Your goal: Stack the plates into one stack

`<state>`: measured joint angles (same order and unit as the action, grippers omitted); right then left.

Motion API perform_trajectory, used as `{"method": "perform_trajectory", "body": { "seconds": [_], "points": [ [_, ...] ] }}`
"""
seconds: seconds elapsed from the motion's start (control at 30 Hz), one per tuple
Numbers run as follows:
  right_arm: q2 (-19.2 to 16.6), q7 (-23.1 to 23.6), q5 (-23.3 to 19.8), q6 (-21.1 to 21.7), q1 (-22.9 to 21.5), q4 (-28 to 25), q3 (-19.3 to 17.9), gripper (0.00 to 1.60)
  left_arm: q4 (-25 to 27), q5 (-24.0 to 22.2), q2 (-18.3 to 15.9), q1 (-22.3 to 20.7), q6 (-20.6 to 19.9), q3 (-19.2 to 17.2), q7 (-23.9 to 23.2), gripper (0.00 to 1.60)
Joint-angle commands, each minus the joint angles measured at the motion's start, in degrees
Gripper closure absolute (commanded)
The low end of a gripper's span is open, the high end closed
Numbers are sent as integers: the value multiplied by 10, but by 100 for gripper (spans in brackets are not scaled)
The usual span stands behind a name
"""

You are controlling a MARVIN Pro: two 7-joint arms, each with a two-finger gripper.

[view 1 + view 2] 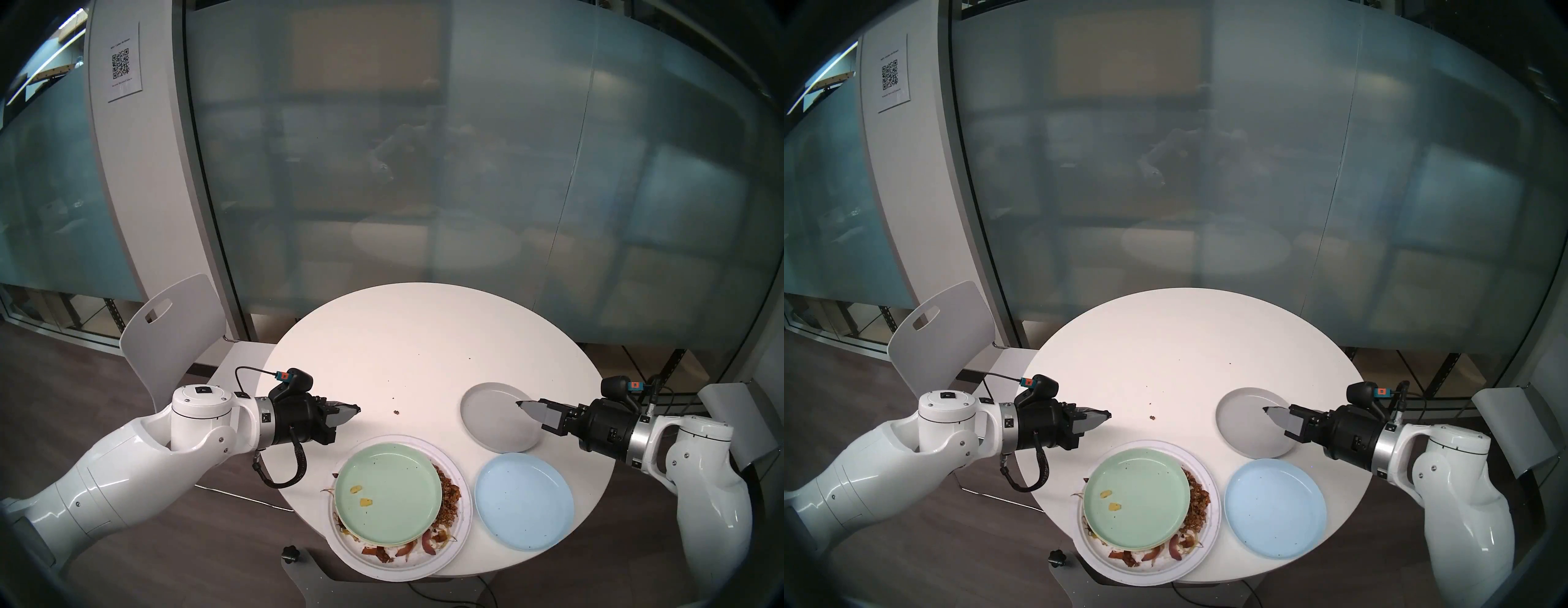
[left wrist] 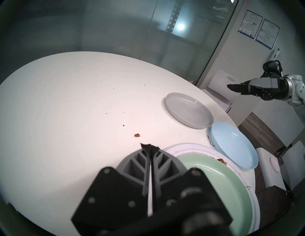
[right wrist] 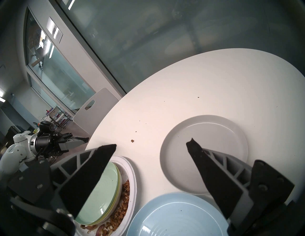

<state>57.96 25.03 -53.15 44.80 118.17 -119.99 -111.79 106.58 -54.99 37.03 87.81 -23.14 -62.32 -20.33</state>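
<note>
A round mint-green rimmed plate (image 1: 388, 492) topped the stack on a larger white paper plate strewn with food scraps (image 1: 456, 530) at the near edge of the round white bench (image 1: 415, 339), with a yellowish rim showing just beneath it. Two plates lay loose to the right: a round grey rimmed plate (image 1: 492, 424) and, nearer the robot, a round light-blue rimmed plate (image 1: 524, 501), the pair close together or just touching. The right end effector (image 3: 151, 145) hovered over the grey plate with fingers spread wide, holding nothing. The left end effector (image 2: 149, 146) hung beside the stack, fingers pressed together and empty. The grey plate appeared to be the next pick. Doing it well likely meant lowering one finger inside the near rim and one outside, pinching firmly on the smooth wall, lifting level, then centring it over the mint-green plate without nudging the light-blue one. A crumb (image 1: 396, 411) sat mid-bench.
</note>
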Motion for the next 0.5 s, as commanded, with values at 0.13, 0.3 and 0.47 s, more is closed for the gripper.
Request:
{"method": "perform_trajectory", "body": {
  "seconds": [0.13,0.3,0.47],
  "points": [
    [-40,2,-10,43,-44,52,-9,0,13,-3,-1,1,13,-7,-2,128],
    [-73,9,-9,71,-72,93,-9,0,13,-3,0,1,13,-7,-2,128],
    [-99,19,-7,94,-108,146,24,0,13,-3,0,1,13,-7,-4,128]
  ]
}}
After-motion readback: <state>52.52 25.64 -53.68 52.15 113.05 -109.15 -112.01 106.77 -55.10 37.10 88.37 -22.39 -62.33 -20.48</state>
